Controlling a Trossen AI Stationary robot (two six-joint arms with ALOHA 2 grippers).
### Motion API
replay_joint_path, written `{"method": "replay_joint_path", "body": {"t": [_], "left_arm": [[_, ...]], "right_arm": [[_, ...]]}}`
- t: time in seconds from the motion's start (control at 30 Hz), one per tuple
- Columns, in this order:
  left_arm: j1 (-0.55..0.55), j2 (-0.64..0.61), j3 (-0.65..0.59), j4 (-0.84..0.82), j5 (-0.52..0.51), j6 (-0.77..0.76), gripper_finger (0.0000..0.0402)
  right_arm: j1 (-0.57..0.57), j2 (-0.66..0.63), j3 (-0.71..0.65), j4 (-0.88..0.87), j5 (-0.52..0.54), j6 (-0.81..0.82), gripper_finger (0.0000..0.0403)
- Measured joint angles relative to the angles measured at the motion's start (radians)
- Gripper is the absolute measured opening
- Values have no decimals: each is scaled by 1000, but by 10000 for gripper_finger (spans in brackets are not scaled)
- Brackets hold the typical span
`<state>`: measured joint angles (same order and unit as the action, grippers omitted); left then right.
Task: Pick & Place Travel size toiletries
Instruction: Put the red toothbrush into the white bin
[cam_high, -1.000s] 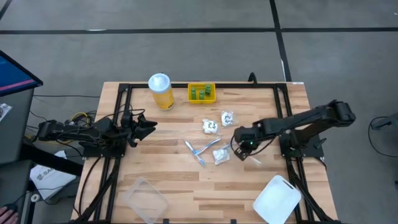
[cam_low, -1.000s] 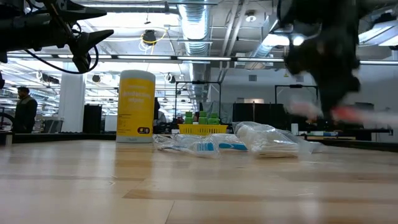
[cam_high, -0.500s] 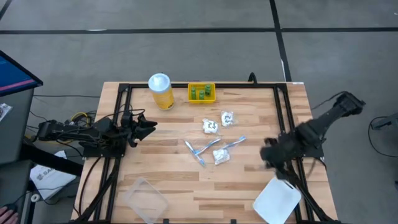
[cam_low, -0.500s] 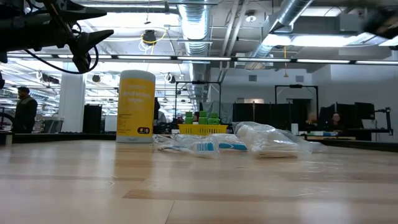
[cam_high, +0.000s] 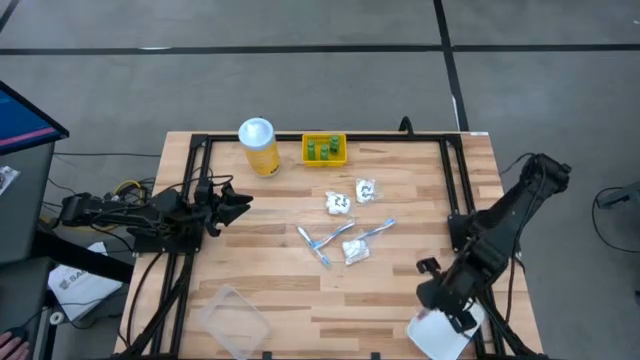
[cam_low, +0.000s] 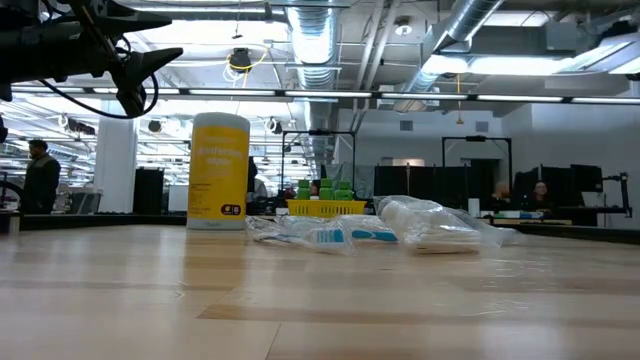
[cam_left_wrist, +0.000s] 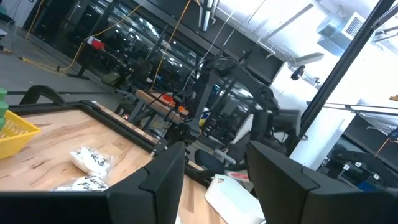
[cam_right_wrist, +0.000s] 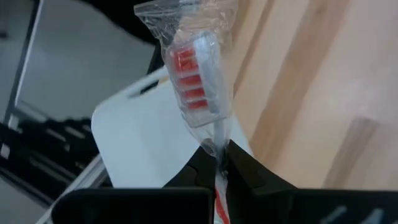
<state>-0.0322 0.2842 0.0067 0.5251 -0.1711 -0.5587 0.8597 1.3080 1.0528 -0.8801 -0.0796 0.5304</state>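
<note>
One wrapped toothbrush, handle hidden.

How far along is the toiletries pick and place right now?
Done: nothing visibly placed; the white tray at the table's near right corner shows no items on its visible part. In hand: the right gripper is shut on a red-white toothbrush in clear wrap, over that tray. Left: three blue-white toothbrushes and three white packets mid-table. The left gripper waits at the table's left edge, open.

A red-and-white brush in clear wrap — above a white tray; yellow jar, white lid — pale wood table.
</note>
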Motion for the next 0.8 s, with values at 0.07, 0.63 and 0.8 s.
{"method": "replay_joint_path", "body": {"t": [0.07,0.63,0.8], "left_arm": [[0,0,0,0,0,0,172],[0,0,0,0,0,0,172],[0,0,0,0,0,0,172]], "right_arm": [[24,39,1,16,-21,-6,1],[142,296,2,98,-29,-7,5],[142,352,2,100,-49,-6,10]]}}
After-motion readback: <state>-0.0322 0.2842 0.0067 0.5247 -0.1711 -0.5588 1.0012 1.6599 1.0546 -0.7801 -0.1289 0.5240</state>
